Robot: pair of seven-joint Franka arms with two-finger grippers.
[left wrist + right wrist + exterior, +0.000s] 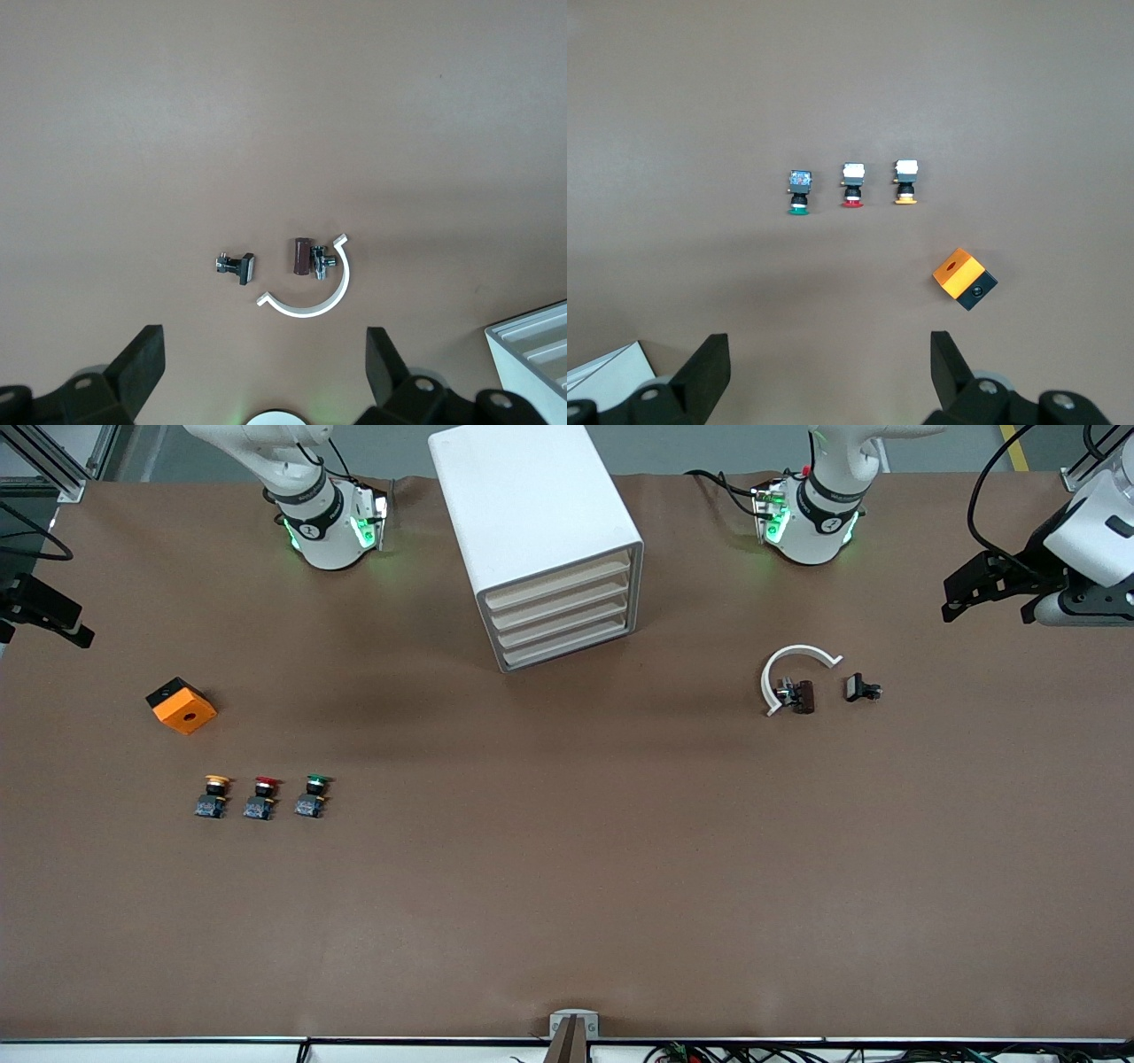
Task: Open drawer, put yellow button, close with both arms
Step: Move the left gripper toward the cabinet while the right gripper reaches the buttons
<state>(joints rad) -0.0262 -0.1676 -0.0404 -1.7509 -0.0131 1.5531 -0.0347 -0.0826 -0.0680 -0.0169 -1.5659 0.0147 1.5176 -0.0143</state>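
I see the drawers (pixel 567 615) shut, midway between both arms. Yellow button (pixel 213 794) lies toward the right arm's end; right hand (pixel 830 372) and left hand (pixel 266 372) hover wide.

No readable text anywhere on the table here. The black band on each arm's base carries small white marks, but they cannot be made out.

Front cam looks down from high over the table's near edge; both wrist cams look straight down from high up, each sharing a corner of the cabinet (pixel 540 540).
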